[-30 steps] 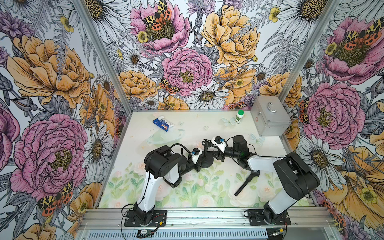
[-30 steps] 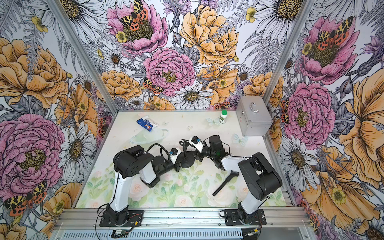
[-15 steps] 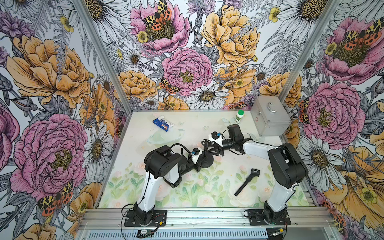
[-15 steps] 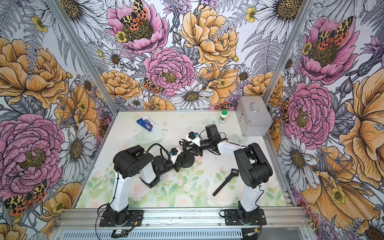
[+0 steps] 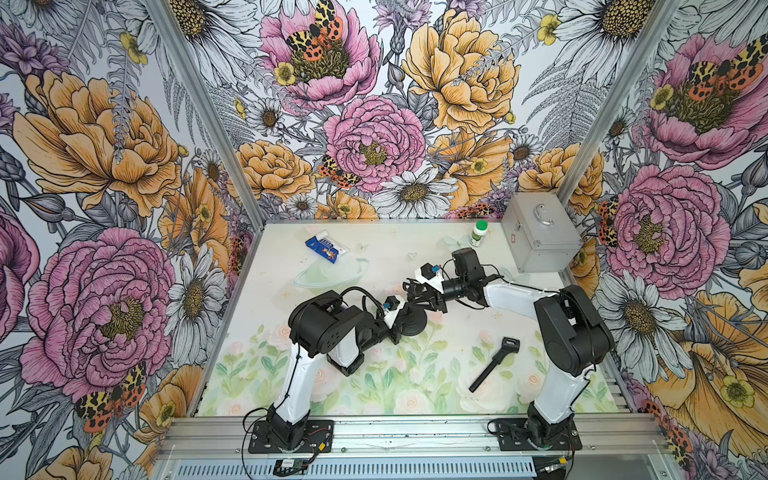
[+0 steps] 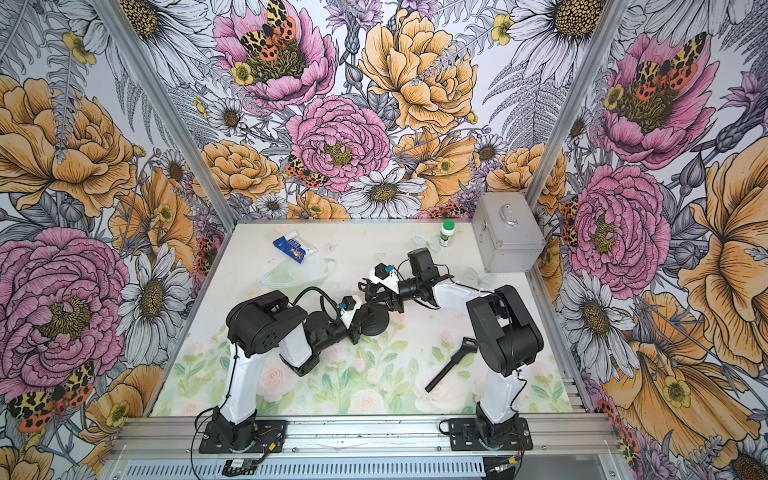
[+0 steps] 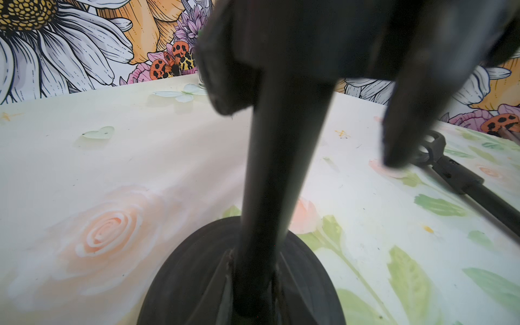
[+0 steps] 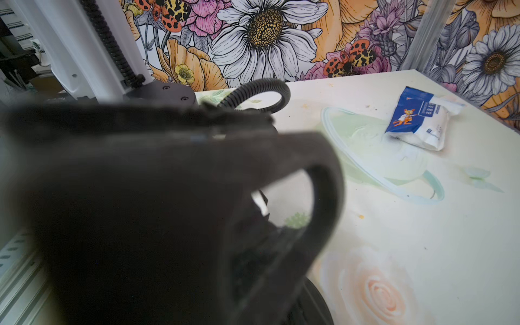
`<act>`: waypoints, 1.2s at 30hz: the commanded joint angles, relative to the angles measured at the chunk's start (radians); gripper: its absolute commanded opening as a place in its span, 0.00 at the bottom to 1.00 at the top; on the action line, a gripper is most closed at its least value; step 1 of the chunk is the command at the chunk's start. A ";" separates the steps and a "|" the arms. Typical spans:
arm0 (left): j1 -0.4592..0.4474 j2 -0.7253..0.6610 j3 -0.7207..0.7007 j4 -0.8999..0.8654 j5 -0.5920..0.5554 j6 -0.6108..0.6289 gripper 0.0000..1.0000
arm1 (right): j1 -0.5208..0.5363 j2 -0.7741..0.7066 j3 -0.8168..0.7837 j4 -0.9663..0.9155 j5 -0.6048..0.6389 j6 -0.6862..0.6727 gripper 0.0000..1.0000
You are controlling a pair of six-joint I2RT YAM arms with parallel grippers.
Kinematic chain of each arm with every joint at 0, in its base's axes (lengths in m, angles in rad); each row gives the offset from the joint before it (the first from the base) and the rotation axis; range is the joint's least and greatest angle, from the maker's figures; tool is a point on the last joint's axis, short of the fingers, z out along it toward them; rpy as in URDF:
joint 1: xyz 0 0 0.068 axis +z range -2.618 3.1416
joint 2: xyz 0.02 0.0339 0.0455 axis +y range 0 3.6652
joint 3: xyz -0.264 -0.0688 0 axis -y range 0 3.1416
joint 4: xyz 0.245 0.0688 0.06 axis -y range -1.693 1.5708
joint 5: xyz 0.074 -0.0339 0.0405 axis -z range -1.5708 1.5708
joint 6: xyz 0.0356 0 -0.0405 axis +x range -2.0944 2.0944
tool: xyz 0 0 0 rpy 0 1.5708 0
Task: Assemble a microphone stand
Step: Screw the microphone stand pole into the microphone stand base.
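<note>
The stand's round black base (image 5: 417, 325) (image 6: 377, 323) sits mid-table with its pole (image 7: 281, 168) rising from it. My left gripper (image 5: 400, 327) (image 7: 254, 284) is shut on the pole just above the base (image 7: 183, 281). Above the base, my right gripper (image 5: 417, 291) (image 6: 371, 291) is open. Its blurred fingers (image 7: 225, 84) straddle the pole's upper part, and table shows between the pole and one finger. A second black rod with a clip end (image 5: 493, 365) (image 6: 449, 365) (image 7: 464, 183) lies loose on the table to the right. Blurred dark shapes cover the left and lower middle of the right wrist view.
A closed metal case (image 5: 540, 237) stands at the back right, with a green-capped bottle (image 5: 478, 232) beside it. A blue-and-white packet (image 5: 326, 249) (image 8: 413, 121) lies at the back left.
My right arm has swung toward the back of the table and its gripper now reaches the pole from there, its jaws narrowing. The left arm and the base have not moved.
</note>
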 commanded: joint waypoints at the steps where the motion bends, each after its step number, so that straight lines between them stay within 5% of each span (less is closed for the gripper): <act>1: -0.011 0.038 -0.020 -0.052 0.013 0.002 0.24 | 0.007 0.021 0.043 -0.006 -0.028 0.002 0.28; 5: -0.011 0.038 -0.020 -0.053 0.012 0.002 0.24 | 0.012 0.013 0.038 -0.005 0.002 0.001 0.17; 9: -0.010 0.038 -0.020 -0.052 0.014 0.001 0.24 | 0.040 -0.025 -0.008 0.018 0.187 0.037 0.00; 12: -0.010 0.038 -0.020 -0.054 0.012 0.001 0.24 | 0.092 -0.077 -0.122 0.230 0.472 0.220 0.00; 17: -0.012 0.034 -0.022 -0.054 0.011 -0.002 0.24 | 0.189 -0.171 -0.436 0.746 1.115 0.650 0.00; 20: -0.012 0.035 -0.022 -0.053 0.011 -0.002 0.24 | 0.262 -0.174 -0.510 0.815 1.290 0.712 0.00; 27: -0.013 0.036 -0.021 -0.054 0.009 -0.004 0.24 | 0.272 -0.166 -0.460 0.706 1.099 0.558 0.00; 30: -0.015 0.033 -0.022 -0.053 0.010 -0.004 0.24 | 0.222 -0.174 -0.440 0.672 0.839 0.452 0.19; 36: -0.015 0.030 -0.025 -0.054 0.011 0.001 0.24 | 0.058 -0.190 -0.361 0.502 0.295 0.309 0.40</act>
